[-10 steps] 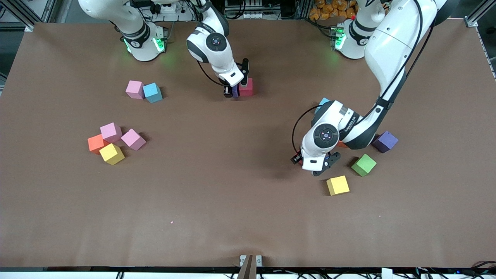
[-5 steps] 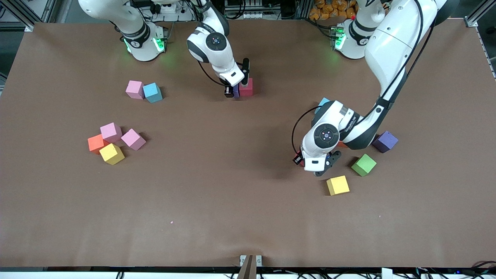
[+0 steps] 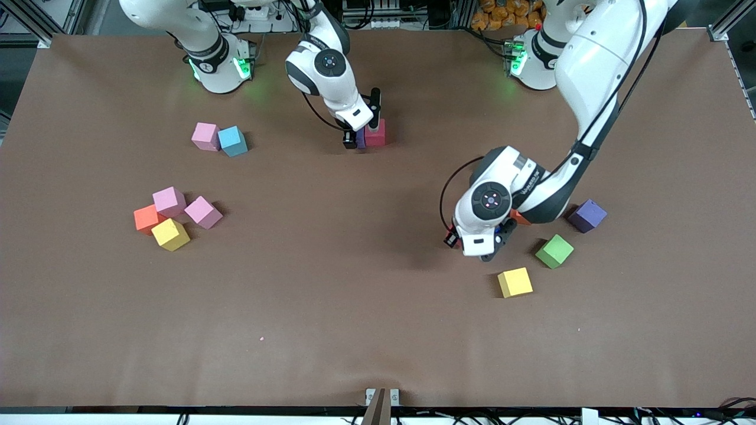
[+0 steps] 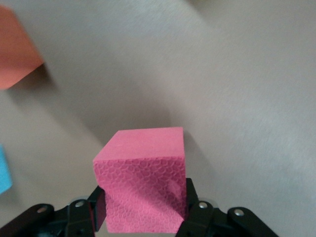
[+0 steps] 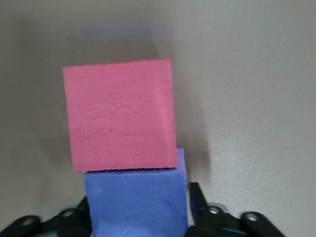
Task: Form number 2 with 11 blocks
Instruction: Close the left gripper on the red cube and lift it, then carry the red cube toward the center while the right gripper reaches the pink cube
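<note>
My right gripper (image 3: 360,139) is low at the table near the robots. Its fingers stand open, just off the sides of a purple block (image 5: 136,202). That block rests against a red block (image 3: 375,132) (image 5: 121,113). My left gripper (image 3: 481,249) (image 4: 144,212) is shut on another red block (image 4: 140,180), held just above the table toward the left arm's end. The front view hides that block under the hand. Loose blocks around it are orange (image 3: 520,216) (image 4: 15,49), purple (image 3: 586,215), green (image 3: 554,251) and yellow (image 3: 514,281).
Toward the right arm's end lie a pink block (image 3: 205,136) touching a light-blue cube (image 3: 233,140). Nearer the camera is a cluster of orange (image 3: 145,218), two pink (image 3: 169,200) (image 3: 203,212) and yellow (image 3: 170,234). Another light-blue cube (image 4: 4,170) lies beside my left gripper.
My left gripper closed on the red block and has risen and shifted slightly with it. My right gripper's fingers have eased off the purple block, which stays beside the red one.
</note>
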Robot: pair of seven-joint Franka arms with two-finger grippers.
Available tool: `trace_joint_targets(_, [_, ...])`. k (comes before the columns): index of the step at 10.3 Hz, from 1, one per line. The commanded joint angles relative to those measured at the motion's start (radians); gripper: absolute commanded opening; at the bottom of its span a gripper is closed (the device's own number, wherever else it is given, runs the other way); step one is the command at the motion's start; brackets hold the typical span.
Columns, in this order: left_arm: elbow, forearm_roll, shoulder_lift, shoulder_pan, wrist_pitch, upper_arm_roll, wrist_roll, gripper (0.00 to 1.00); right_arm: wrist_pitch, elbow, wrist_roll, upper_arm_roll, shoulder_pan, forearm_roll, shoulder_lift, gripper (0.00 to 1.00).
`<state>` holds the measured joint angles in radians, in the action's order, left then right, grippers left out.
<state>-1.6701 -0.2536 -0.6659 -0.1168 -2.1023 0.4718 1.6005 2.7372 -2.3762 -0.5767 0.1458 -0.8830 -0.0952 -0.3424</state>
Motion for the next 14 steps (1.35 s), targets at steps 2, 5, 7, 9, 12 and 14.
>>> trace_joint_targets(2, [-0.054, 0.04, 0.078, 0.011, 0.039, 0.022, 0.179, 0.47, -0.005, 0.014, 0.009, 0.009, 0.012, 0.006, -0.001, 1.0])
trace_joint_targets(5, [-0.133, 0.095, 0.15, 0.008, 0.039, 0.028, 0.257, 0.47, -0.178, 0.015, 0.009, 0.018, 0.032, -0.003, 0.097, 1.0])
trace_joint_targets(7, [-0.184, 0.109, 0.186, 0.009, 0.039, 0.06, 0.347, 0.47, -0.298, 0.015, -0.006, 0.023, 0.061, -0.003, 0.16, 1.0])
trace_joint_targets(9, [-0.213, 0.109, 0.193, 0.011, 0.039, 0.096, 0.445, 0.47, -0.428, 0.015, -0.09, 0.02, 0.161, -0.003, 0.244, 1.0])
trace_joint_targets(12, [-0.256, 0.109, 0.192, 0.006, 0.016, 0.125, 0.562, 0.46, -0.456, 0.021, -0.115, 0.015, 0.435, -0.001, 0.324, 1.0])
trace_joint_targets(14, [-0.321, 0.109, 0.193, 0.006, -0.062, 0.166, 0.657, 0.46, -0.455, 0.043, -0.158, 0.009, 0.65, 0.005, 0.341, 1.0])
